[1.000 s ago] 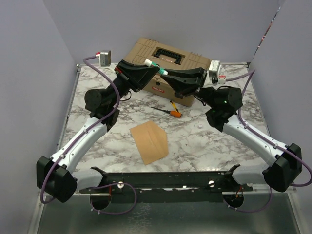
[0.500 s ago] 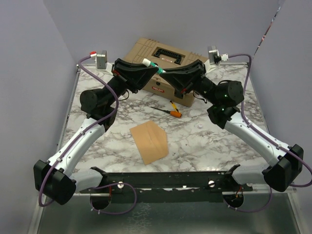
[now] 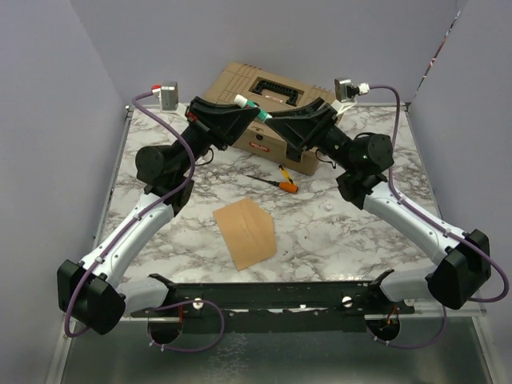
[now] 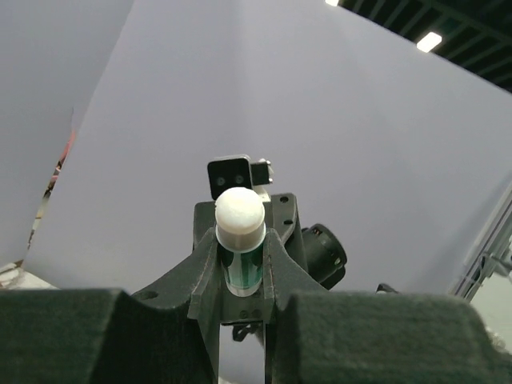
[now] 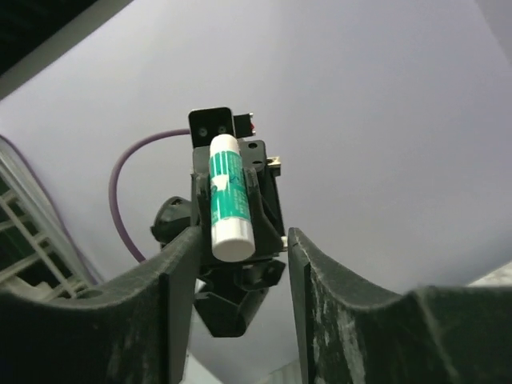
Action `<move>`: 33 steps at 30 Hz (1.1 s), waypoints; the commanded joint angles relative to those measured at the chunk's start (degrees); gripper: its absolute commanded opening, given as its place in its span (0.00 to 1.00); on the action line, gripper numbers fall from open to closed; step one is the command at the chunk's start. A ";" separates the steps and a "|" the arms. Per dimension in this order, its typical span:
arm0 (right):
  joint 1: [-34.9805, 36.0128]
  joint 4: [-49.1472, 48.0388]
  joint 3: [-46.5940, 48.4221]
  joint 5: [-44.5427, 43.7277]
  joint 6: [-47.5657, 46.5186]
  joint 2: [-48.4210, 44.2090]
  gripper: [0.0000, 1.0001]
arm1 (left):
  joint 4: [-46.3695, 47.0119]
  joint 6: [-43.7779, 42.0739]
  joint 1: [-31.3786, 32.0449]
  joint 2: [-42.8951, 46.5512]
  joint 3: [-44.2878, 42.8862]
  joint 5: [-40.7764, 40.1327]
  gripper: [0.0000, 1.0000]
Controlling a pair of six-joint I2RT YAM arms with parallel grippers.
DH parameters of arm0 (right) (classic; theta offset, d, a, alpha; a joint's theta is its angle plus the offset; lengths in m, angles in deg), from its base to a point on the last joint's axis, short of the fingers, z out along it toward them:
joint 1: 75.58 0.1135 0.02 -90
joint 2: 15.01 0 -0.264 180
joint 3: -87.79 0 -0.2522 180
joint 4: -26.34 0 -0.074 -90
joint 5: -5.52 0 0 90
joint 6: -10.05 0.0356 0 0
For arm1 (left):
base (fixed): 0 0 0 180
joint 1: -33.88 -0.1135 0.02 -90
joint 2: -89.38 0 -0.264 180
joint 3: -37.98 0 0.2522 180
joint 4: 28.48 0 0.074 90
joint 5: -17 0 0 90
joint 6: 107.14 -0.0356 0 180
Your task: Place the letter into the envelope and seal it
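Note:
The brown envelope lies flat on the marble table, V creases showing. No separate peach letter shows. Both arms are raised and meet above the toolbox. My left gripper is shut on a green and white glue stick, its white cap sticking out past the fingertips. My right gripper is open, facing the left one. Its fingers stand either side of the stick's white lower end; touching cannot be told.
A tan toolbox with a black handle stands at the back centre under the grippers. An orange-handled screwdriver lies in front of it. Purple walls close in left, right and back. A black rail runs along the near edge.
The right arm has turned its wrist. The left arm shifted slightly. The glue stick and envelope have stayed in place.

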 commanded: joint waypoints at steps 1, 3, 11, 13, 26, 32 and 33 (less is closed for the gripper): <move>-0.90 -5.02 -0.62 2.83 -12.44 -0.06 0.57 | 1.24 7.55 -0.09 1.14 0.74 -7.28 0.00; -0.97 -2.91 0.14 5.39 -24.72 -1.03 0.62 | -0.87 11.78 -0.09 1.02 0.50 -9.15 0.00; -0.90 -1.95 2.68 9.24 -60.90 -0.13 0.69 | -10.98 21.96 -0.16 0.58 -2.42 -12.42 0.00; -0.90 -3.78 3.19 11.53 -64.14 0.97 0.69 | -11.32 23.30 -0.09 0.42 -2.56 -12.52 0.00; -0.83 -9.31 7.22 15.62 -65.38 7.76 0.60 | -12.15 25.70 -0.09 -0.97 -2.32 -10.97 0.00; -0.68 -10.71 7.87 10.44 -64.51 8.39 0.45 | -13.37 26.12 -0.17 -2.63 -2.57 -9.67 0.00; -0.57 -10.41 7.87 10.44 -64.65 8.39 0.47 | -13.38 26.16 -0.17 -2.89 -2.66 -9.47 0.00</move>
